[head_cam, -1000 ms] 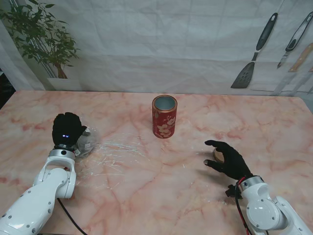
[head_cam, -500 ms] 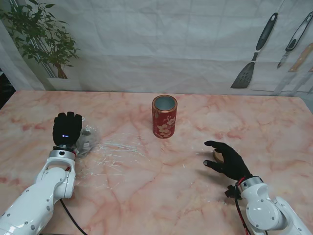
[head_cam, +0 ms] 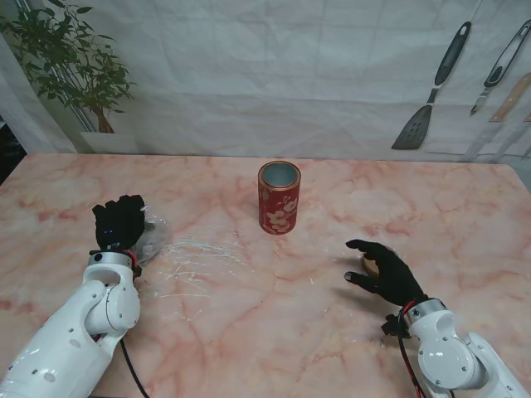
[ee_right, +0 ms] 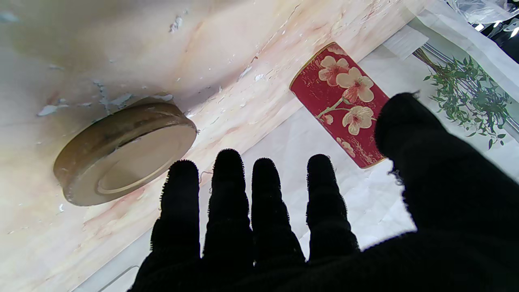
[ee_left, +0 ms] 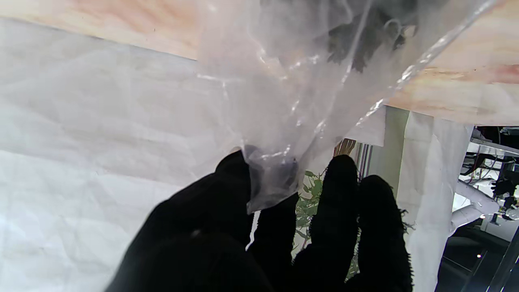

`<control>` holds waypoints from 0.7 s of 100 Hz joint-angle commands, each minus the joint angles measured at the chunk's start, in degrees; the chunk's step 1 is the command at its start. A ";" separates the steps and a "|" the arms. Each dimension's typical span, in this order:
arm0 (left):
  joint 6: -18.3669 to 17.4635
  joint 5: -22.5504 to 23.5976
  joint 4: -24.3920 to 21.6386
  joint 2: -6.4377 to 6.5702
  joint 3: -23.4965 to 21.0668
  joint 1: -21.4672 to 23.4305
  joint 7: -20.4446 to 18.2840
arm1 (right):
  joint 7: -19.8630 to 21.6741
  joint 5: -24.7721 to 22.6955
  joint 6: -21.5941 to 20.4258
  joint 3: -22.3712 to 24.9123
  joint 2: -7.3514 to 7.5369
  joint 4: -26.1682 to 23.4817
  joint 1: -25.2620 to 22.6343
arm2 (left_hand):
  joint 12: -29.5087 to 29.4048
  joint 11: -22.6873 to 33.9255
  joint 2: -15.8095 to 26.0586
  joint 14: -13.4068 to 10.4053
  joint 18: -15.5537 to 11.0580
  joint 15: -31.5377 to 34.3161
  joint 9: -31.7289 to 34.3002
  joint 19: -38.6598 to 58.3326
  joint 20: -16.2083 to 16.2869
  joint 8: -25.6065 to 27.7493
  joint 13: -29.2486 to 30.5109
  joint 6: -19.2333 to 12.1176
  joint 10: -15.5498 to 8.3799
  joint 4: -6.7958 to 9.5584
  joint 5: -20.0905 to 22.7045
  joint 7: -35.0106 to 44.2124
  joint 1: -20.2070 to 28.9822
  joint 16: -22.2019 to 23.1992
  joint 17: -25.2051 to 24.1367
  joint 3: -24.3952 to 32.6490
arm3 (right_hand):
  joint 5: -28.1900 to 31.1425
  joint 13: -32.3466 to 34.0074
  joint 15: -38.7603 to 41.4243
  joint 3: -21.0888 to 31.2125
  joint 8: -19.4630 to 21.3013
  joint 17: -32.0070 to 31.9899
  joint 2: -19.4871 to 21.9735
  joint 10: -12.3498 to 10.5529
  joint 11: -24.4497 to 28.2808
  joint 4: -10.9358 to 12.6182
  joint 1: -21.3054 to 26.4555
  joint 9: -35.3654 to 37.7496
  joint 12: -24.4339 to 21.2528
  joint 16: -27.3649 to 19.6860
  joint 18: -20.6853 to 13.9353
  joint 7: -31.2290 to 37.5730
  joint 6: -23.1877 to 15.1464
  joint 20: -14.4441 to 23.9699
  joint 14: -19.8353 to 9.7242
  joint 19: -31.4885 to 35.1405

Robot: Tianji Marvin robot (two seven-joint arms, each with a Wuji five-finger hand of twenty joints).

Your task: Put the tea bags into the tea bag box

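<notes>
Clear crinkled plastic tea bag pouch [head_cam: 152, 236] lies at the worktop's [head_cam: 249, 315] left, pinched by the black-gloved left hand [head_cam: 119, 225]. Red floral cylindrical tea tin [head_cam: 279, 197] stands open at centre, well apart. Right hand [head_cam: 386, 269], fingers spread and empty, hovers over a round tan lid [ee_right: 125, 152], which shows fully only in the right wrist view.

- Bag [head_cam: 152, 235]: largely hidden behind the left hand [head_cam: 119, 224] in the stand view; only a clear crumpled edge shows.
- Bag contents [ee_left: 365, 36]: dark clump seen through blurred film in the left wrist view, cut by the picture's edge; cannot be identified.
- Lid [head_cam: 370, 264]: mostly covered by the right hand [head_cam: 386, 269] in the stand view; a tan sliver shows.
- Tin [head_cam: 279, 197]: grey interior visible from the stand.
- Both forearms: cut off at the stand view's near edge.
</notes>
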 commanded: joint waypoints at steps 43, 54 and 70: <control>-0.18 -15.34 -4.06 -2.44 -2.38 1.68 -6.62 | 0.60 -0.21 1.10 0.23 -0.08 -0.16 -0.13 | -5.65 8.65 23.98 2.91 6.13 -0.53 0.08 -12.89 -2.57 11.96 -2.67 0.47 -1.80 6.25 4.86 8.23 11.74 -0.42 -11.00 -32.56 | -0.44 -1.70 0.58 -1.82 0.78 -0.92 2.73 0.61 0.55 1.87 0.79 -1.79 0.63 0.31 -1.51 -1.02 0.26 0.88 0.64 -0.33; 0.78 -17.13 -3.71 -3.05 -2.14 1.19 -5.29 | 0.65 -0.16 1.30 0.14 -0.08 -0.11 -0.04 | -7.79 12.51 25.72 1.96 6.00 1.69 1.95 -12.04 -3.13 15.17 0.09 -0.28 -2.66 7.33 5.79 11.76 11.74 0.34 -10.10 -34.92 | -0.45 -1.74 0.59 -2.13 0.79 -0.96 3.23 0.62 0.62 1.88 1.12 -1.75 0.67 0.33 -1.51 -1.03 0.43 0.95 0.64 -0.30; 0.23 -23.04 -4.12 -4.14 -2.55 1.10 -4.25 | 1.12 -0.07 1.58 0.03 0.00 -0.01 0.07 | -9.06 13.79 25.29 1.09 5.84 3.16 5.07 -11.66 -3.60 15.56 4.01 -0.90 -1.74 7.68 7.23 12.13 11.75 0.18 -10.00 -35.05 | -0.49 -1.91 0.58 -2.79 0.80 -1.09 3.68 0.68 0.59 1.91 1.08 -1.90 0.67 0.34 -1.39 -1.05 0.44 1.03 0.75 -0.31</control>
